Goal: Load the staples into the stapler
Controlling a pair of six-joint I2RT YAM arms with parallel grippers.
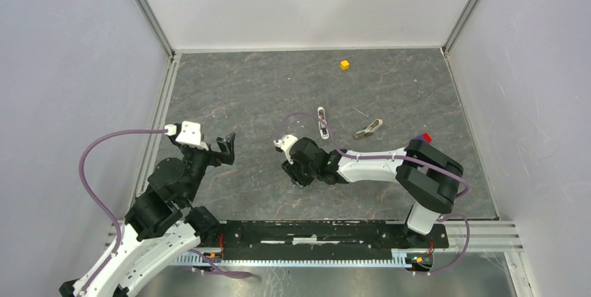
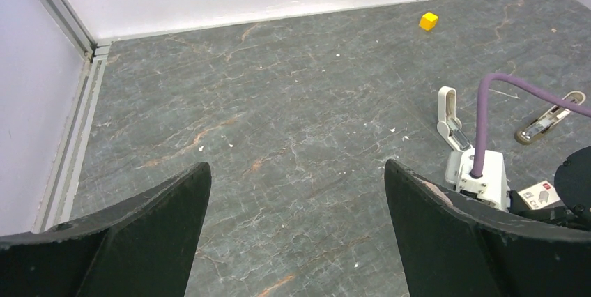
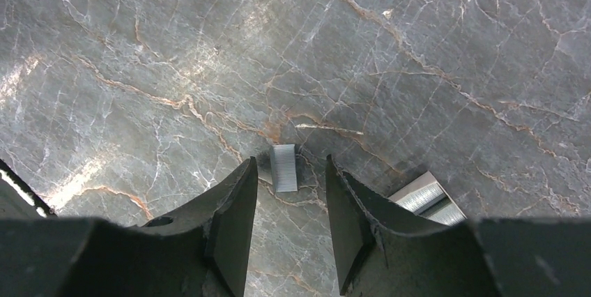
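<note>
The staples point(image 3: 284, 168) are a small grey ridged block lying flat on the marbled floor. My right gripper point(image 3: 290, 164) hangs over them, open, with a fingertip on either side and a gap to each. From above, that gripper point(image 1: 295, 173) points down at the floor left of centre, hiding the staples. The stapler point(image 1: 323, 123) is small and white and lies beyond it; the left wrist view has the stapler point(image 2: 449, 119) at the right. My left gripper point(image 1: 221, 150) is wide open and empty point(image 2: 296, 168) over bare floor to the left.
A pale-rimmed little box of silvery strips point(image 3: 425, 196) lies partly behind my right finger. A grey-brown hinged piece point(image 1: 368, 129) lies right of the stapler. A yellow cube point(image 1: 344, 65) sits near the back wall. White walls with metal rails enclose the floor.
</note>
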